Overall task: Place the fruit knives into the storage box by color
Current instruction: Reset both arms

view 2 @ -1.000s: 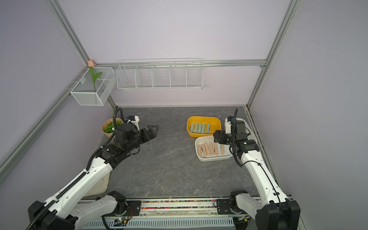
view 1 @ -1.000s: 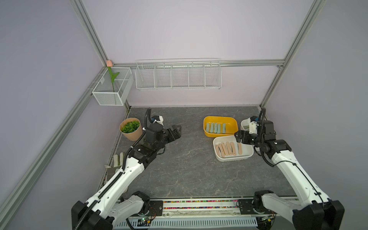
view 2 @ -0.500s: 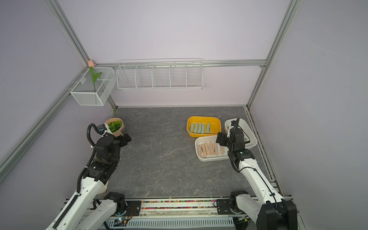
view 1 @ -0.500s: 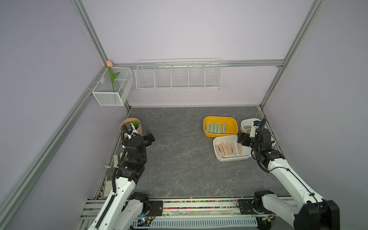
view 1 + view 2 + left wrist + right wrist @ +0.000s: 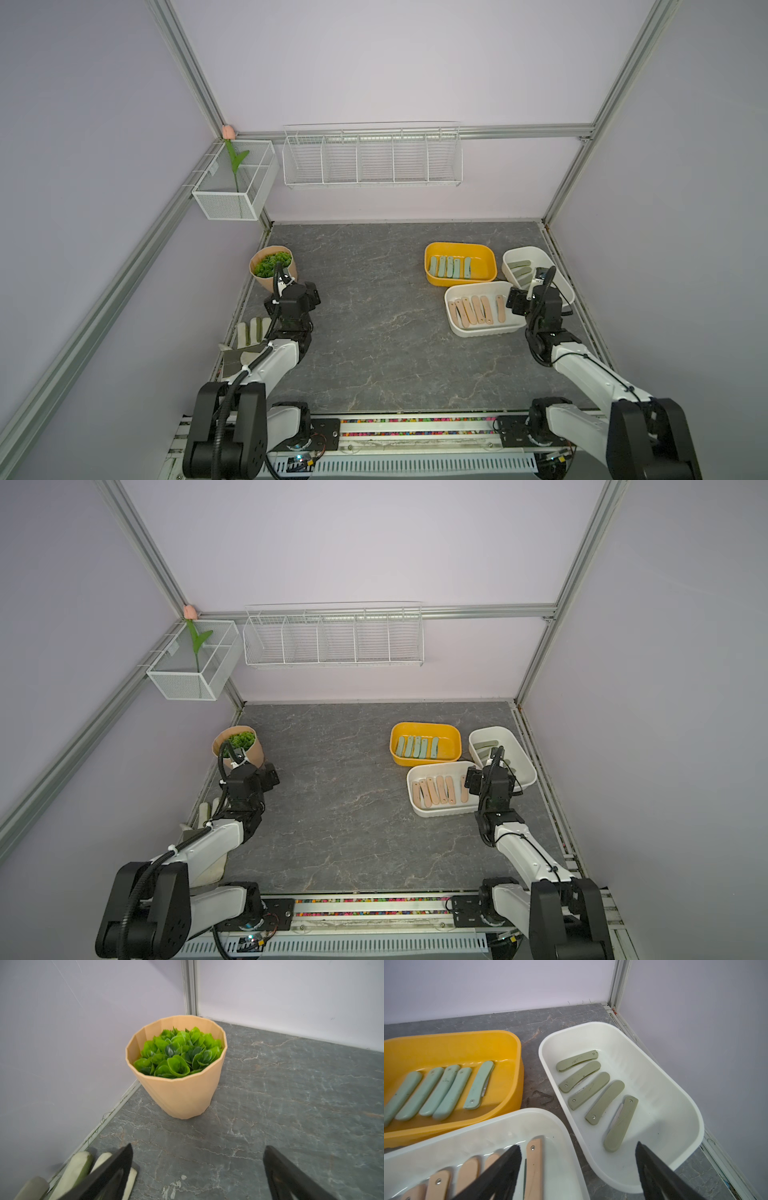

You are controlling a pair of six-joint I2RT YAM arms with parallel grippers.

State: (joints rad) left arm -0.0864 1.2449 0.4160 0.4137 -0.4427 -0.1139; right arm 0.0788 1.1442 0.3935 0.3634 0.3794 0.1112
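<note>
Pale lilac walls (image 5: 374, 62) close in the far side, the left and the right, meeting at aluminium posts (image 5: 195, 79) in the far corners. The floor is a dark grey marbled slab (image 5: 374, 332). A white wire rack (image 5: 372, 158) hangs on the far wall, and a white mesh basket (image 5: 224, 205) holding a pink tulip (image 5: 227, 132) sits high in the far left corner. The light is soft and even

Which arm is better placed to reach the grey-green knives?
The right hand: open, it hovers by the white tub of olive knives; the left hand is across the table by the plant pot.
</note>
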